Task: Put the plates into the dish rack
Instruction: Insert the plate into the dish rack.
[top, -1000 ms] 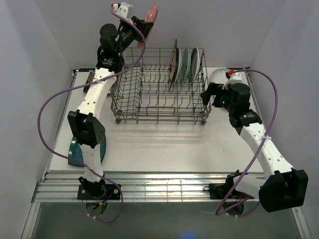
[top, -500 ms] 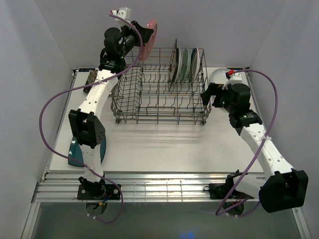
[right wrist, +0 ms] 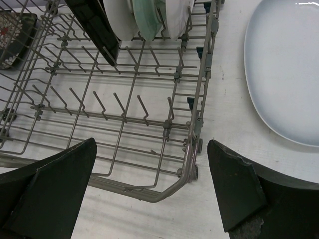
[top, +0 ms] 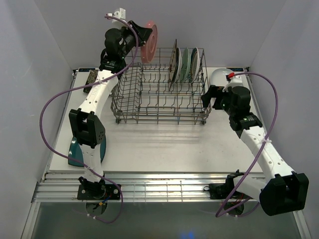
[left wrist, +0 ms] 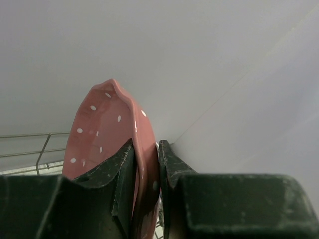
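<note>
My left gripper (top: 142,36) is shut on the rim of a pink dotted scalloped plate (top: 149,35), held on edge in the air above the far left corner of the grey wire dish rack (top: 162,118). In the left wrist view, both fingers (left wrist: 122,169) pinch the pink plate (left wrist: 99,134). Four plates stand in the rack's far right tines: a black square one (top: 174,62), a mint one (top: 184,63) and two white ones (top: 195,62). My right gripper (top: 208,97) is open and holds nothing, hovering over the rack's near right corner (right wrist: 152,198).
A large white oval plate (top: 219,75) lies on the table right of the rack, also visible in the right wrist view (right wrist: 284,64). A dark teal plate (top: 75,149) lies at the front left under my left arm. A floral square plate (top: 91,77) lies far left.
The left gripper has lowered the pink plate a little, over the rack's far left corner, and turned it. The right gripper has hardly moved.
</note>
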Robot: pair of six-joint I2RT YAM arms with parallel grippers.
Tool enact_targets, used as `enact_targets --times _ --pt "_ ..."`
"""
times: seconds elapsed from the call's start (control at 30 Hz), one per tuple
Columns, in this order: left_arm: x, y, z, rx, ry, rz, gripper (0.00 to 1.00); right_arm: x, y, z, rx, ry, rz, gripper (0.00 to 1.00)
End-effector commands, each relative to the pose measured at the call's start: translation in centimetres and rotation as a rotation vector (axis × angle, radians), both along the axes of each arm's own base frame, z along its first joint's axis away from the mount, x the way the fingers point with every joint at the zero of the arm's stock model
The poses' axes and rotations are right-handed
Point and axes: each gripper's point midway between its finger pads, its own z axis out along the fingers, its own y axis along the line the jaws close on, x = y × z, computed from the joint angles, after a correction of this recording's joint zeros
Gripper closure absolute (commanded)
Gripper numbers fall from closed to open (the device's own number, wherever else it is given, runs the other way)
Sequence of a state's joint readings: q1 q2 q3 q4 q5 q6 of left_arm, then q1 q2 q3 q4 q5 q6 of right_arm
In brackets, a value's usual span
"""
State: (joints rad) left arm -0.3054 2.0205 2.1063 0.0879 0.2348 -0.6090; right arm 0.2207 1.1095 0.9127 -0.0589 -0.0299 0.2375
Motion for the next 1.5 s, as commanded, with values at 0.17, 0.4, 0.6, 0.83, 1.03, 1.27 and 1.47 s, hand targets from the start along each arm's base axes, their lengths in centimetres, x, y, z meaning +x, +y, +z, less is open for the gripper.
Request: enact_targets --times 0.17,0.4,0.6,0.83,1.03,1.27,1.47 --pt "-1.7 0.5 6.1 -0.156 -0.123 0.050 1.00 -0.9 0.2 1.5 0.039 -0.056 0.008 0.03" --pt "-1.1 -0.7 5.2 -0.193 -0.087 0.061 1.00 -1.7 0.2 2.2 0.052 -0.061 0.011 0.03" --pt "-0.8 -1.5 4.5 -0.246 -0.047 0.061 1.00 -2.0 0.3 2.1 0.055 -0.052 0.018 0.03" --pt "0.0 -2.4 3.9 -0.264 -0.034 0.064 1.00 -2.4 0.2 2.2 0.061 -0.055 0.016 0.03" --pt "0.8 -2.5 2.7 -0.259 -0.017 0.075 1.00 -2.7 0.1 2.2 0.060 -0.059 0.014 0.03" --pt "1.8 -3.0 1.7 -0.269 -0.003 0.072 1.00 -2.9 0.0 2.0 0.056 -0.058 0.010 0.03" --pt "2.6 -3.6 0.8 -0.268 0.007 0.067 1.00 -3.0 -0.1 2.0 0.052 -0.060 0.008 0.03"
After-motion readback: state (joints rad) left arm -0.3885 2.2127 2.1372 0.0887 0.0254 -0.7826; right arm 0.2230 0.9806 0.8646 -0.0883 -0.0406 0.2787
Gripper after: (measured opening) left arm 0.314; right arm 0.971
